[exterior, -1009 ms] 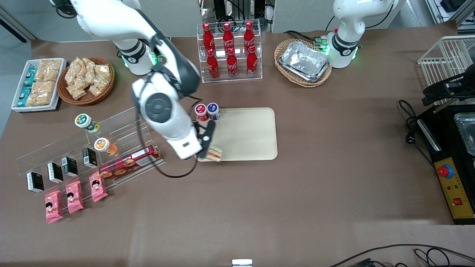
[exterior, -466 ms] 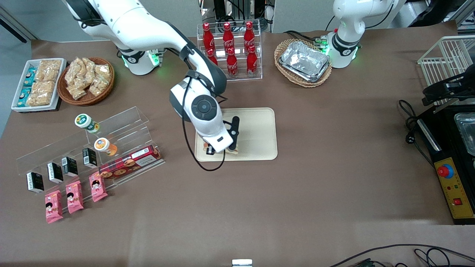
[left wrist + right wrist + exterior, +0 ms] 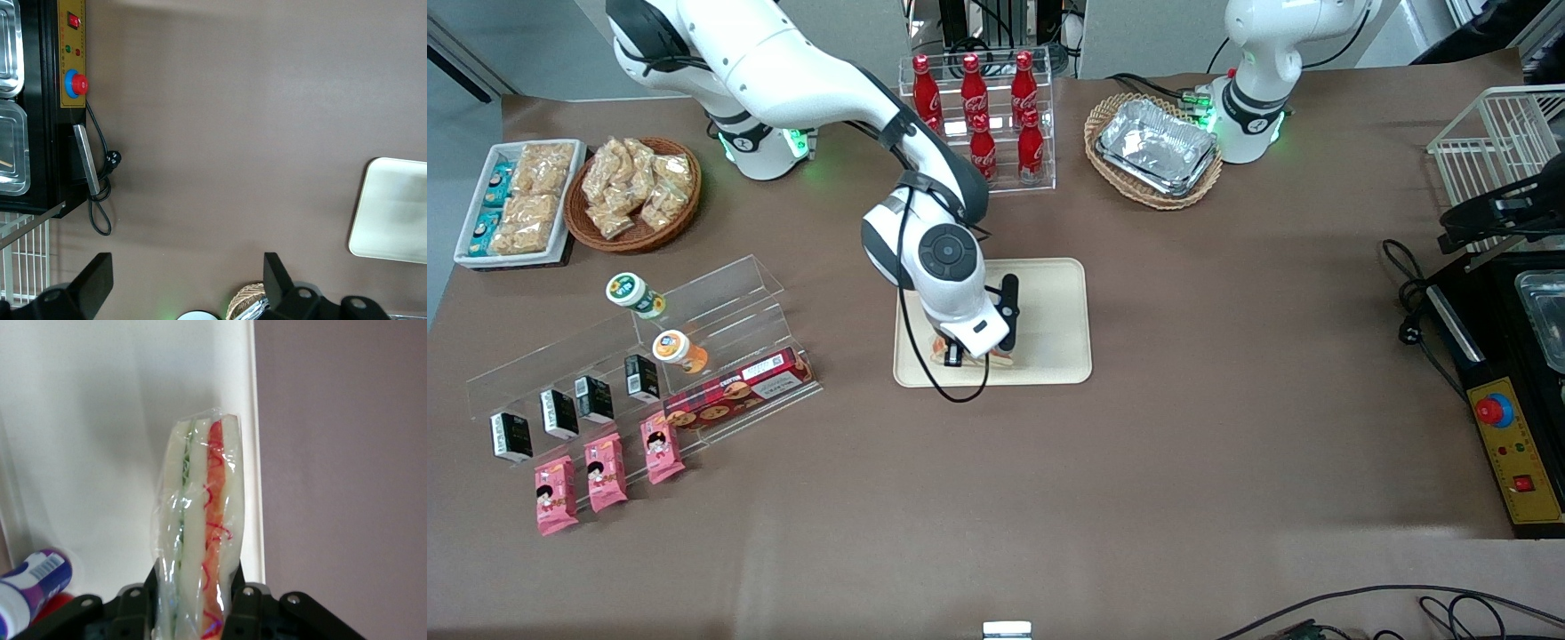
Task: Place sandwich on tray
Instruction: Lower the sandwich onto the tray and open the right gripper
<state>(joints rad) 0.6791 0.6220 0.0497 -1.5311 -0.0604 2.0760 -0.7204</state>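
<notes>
- While the right arm's gripper [image 3: 980, 354] hangs over the tray [image 3: 1054, 311], near the rim nearest the front camera, we read this as the carry-in stage: sandwich [image 3: 200, 533] over the tray, not yet let go.
- Fingers [image 3: 243, 603] closed on the sandwich at one end; the wedge sticks out from between them, clamped on its flat bread faces. We guess this hold keeps the layers from splaying.
- Whether the sandwich touches the tray or hangs just above it, we cannot tell; the front view hides most of it under the wrist, only a scrap of orange and pale bread shows [image 3: 941, 345].
- Wrist view puts the sandwich over cream tray, close to the tray rim [image 3: 257, 453], brown surface [image 3: 347, 473] just beside that rim. Likely needs to sit a bit farther in before release.
- Look: three pale bread slices, a green filling stripe and a red-orange one, shreds of red showing, clear crinkly wrap with glare. Soft, so a hard squeeze would dent it.
- Small bottle with a white label [image 3: 33, 587] stands on the tray near the gripper, apart from the sandwich.
</notes>
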